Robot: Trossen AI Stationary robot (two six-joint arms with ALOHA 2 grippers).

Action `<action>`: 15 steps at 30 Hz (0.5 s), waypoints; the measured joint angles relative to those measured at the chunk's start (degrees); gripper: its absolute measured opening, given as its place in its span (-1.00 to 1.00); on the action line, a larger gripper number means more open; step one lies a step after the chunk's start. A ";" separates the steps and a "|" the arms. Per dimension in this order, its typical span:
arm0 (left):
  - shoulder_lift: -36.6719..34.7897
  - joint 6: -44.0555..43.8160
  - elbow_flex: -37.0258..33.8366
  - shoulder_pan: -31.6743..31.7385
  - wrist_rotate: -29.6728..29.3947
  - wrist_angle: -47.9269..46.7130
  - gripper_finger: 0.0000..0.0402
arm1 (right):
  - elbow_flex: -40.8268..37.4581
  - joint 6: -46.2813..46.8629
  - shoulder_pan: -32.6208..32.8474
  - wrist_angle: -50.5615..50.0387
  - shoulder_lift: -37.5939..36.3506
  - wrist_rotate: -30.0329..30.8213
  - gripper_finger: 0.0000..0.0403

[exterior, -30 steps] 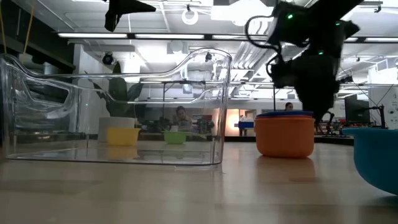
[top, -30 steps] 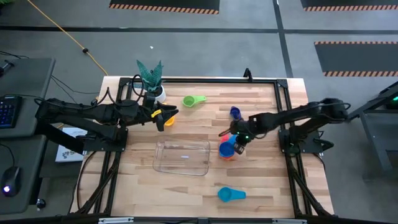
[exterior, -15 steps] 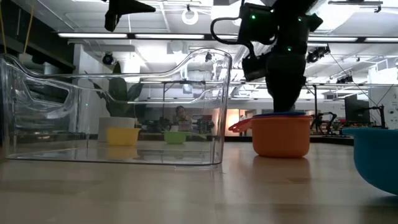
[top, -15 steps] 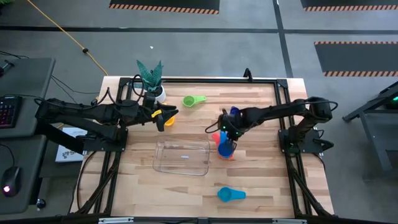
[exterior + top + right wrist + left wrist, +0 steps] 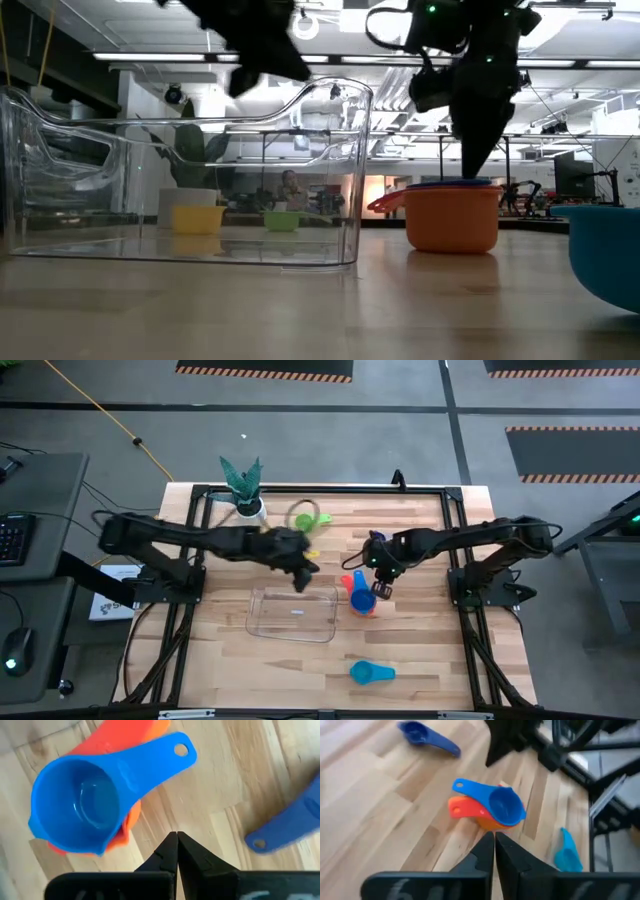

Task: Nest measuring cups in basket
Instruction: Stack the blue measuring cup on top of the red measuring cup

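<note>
A blue measuring cup sits nested in a red one and an orange one as a stack (image 5: 362, 600) on the table, right of the clear basket (image 5: 258, 622). My right gripper (image 5: 381, 588) hovers shut just above the table beside the blue cup's handle (image 5: 165, 755), touching nothing. My left gripper (image 5: 303, 578) is shut in the air over the basket's far right corner and points at the stack (image 5: 492, 810). Loose on the table lie a dark blue cup (image 5: 377, 541), a light blue cup (image 5: 370, 673), a green cup (image 5: 305, 520) and a yellow cup (image 5: 197, 218).
A white pot with a green plant (image 5: 243, 490) stands at the table's far left. The basket (image 5: 180, 180) holds nothing. Bare wood lies between the basket and the near edge, left of the light blue cup (image 5: 566, 855).
My left arm has swung from beside the yellow cup toward the table's right and near edges, ending over the basket's far right corner. My right gripper went left against the stack, which slid a little left and turned its red handle out, then drew back right.
</note>
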 joint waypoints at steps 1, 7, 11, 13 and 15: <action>2.66 1.00 2.13 0.33 1.13 -0.28 -0.96 | -0.11 0.28 0.00 0.09 -0.70 -0.06 -1.00; 16.19 5.59 13.75 0.63 2.90 -3.91 -0.99 | -0.56 1.17 0.73 0.53 -4.13 -0.42 -1.00; 21.75 5.68 17.95 0.63 3.66 -2.45 -1.00 | -0.56 1.15 1.81 0.40 -5.35 -0.39 -1.00; 23.09 5.71 18.83 0.63 5.56 -1.54 -1.00 | -0.56 1.19 2.30 0.25 -5.87 0.03 -1.00; 23.79 5.68 18.88 0.55 7.52 -2.36 -1.00 | -0.56 1.18 2.83 -0.26 -6.21 0.46 -1.00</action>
